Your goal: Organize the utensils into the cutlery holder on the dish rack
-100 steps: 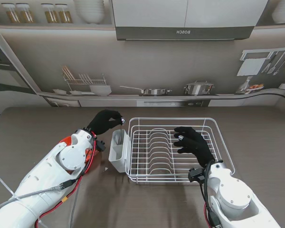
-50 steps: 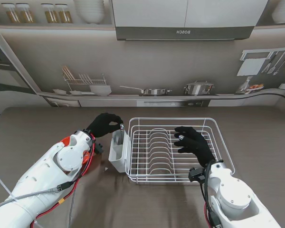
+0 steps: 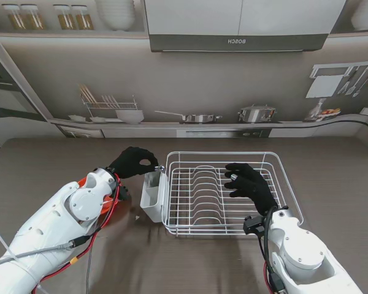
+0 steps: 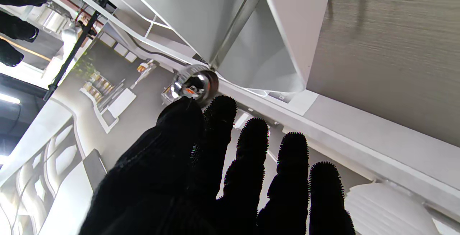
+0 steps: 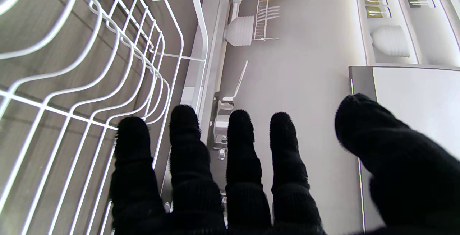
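Left hand (image 3: 134, 162) pinches utensil (image 4: 196, 84) (shiny end) over cutlery holder (image 3: 151, 195).

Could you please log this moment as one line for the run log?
left hand: holds spoon over holder | right hand: open, over rack

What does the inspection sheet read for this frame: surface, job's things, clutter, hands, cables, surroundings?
Surface: brown wood-grain table.
Job's things: white wire dish rack; white plastic cutlery holder on its left side; shiny metal utensil at the holder's mouth.
Clutter: orange-red dish, partly hidden under the left arm.
Hands: black-gloved left hand pinches the utensil; black-gloved right hand is over the rack, fingers apart, holding nothing.
Cables: red and grey cables along the left arm.
Surroundings: printed kitchen backdrop.
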Motion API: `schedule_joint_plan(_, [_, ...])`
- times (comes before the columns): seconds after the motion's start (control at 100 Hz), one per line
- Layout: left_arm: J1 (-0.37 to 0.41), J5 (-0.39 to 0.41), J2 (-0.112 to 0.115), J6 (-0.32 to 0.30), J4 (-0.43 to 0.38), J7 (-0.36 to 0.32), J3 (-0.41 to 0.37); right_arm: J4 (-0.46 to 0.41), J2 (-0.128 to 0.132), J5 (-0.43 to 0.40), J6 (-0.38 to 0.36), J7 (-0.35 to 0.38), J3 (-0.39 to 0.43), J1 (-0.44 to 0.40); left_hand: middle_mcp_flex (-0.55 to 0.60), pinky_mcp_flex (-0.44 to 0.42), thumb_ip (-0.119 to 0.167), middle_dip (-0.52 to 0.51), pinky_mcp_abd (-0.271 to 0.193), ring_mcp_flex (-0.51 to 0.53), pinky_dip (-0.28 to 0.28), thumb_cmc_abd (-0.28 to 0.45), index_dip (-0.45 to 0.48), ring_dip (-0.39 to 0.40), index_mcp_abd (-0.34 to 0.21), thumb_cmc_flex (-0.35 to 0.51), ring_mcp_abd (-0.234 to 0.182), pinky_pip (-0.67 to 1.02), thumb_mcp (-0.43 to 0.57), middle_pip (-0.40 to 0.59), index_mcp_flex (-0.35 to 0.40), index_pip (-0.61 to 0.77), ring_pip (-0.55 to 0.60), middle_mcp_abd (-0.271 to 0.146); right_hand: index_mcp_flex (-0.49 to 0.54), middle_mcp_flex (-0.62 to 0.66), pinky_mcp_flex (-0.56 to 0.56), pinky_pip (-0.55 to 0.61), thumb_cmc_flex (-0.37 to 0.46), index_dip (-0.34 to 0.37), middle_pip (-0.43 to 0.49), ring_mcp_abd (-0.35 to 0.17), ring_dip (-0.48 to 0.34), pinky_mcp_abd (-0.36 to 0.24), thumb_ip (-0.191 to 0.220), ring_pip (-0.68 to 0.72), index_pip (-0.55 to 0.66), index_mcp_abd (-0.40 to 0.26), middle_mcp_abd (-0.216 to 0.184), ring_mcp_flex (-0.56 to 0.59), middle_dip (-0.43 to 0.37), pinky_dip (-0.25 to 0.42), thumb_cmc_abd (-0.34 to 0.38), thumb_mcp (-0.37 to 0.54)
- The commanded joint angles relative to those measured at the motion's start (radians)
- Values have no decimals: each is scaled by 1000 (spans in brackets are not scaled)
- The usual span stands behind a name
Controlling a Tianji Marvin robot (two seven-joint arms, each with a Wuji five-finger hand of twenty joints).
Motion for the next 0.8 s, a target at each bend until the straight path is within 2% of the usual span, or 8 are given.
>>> schedule_joint_plan(0.0, [-5, 2, 3, -3, -7, -22, -2, -4, -4, 2, -1, 14, -3, -5, -19, -24, -9, -4, 1, -15, 2, -25, -4, -7, -16, -8, -10, -19, -4, -2, -20, -14, -22, -11, 19, 11, 8, -3, -28, -15, -2, 8, 11, 23, 8, 3, -4, -3, 8, 25, -7, 4, 11, -1])
schedule_joint_plan(0.07, [-7, 8, 4, -4, -7, -23, -2, -4, -4, 3, -1, 14, -3, -5, -21, -24, -10, -5, 1, -16, 3, -18, -8, -8, -8, -12, -11, -19, -3, -3, -24, -26, -23, -10, 18, 10, 7, -3, -27, -15, -3, 8, 11, 23, 8, 3, -4, -3, 8, 25, -7, 4, 11, -1])
schedule_joint_plan(0.16, [-6, 15, 6, -3, -14, -26, -6, -4, -4, 3, -1, 14, -3, -5, -28, -23, -17, -15, 1, -21, 6, -8, 6, -8, 7, -45, -7, -21, 35, -8, -32, -123, -27, -5, 19, 12, 8, -3, -27, -15, -2, 9, 11, 22, 8, 3, -4, -3, 8, 25, -7, 4, 11, -1])
schedule_joint_plan(0.33, [21, 32, 12, 7, -54, -30, -38, -5, -4, 3, 0, 14, -3, -5, -32, -22, -10, -24, 4, -24, 3, 17, -15, -8, 31, -91, -2, -28, 67, -18, -40, -196, -30, 1, 18, 11, 6, -4, -26, -15, -3, 9, 11, 23, 9, 2, -4, -3, 9, 24, -7, 4, 11, -1])
schedule_joint_plan(0.79, [190, 137, 58, 62, -249, -133, -203, -5, -3, 5, -1, 19, -7, -7, -39, -27, -7, -31, 4, -32, 1, 28, -18, -11, 40, -114, 0, -39, 86, -28, -40, -232, -40, 8, 16, 12, 7, -3, -27, -16, -2, 9, 11, 22, 8, 3, -4, -2, 9, 26, -7, 4, 10, -1])
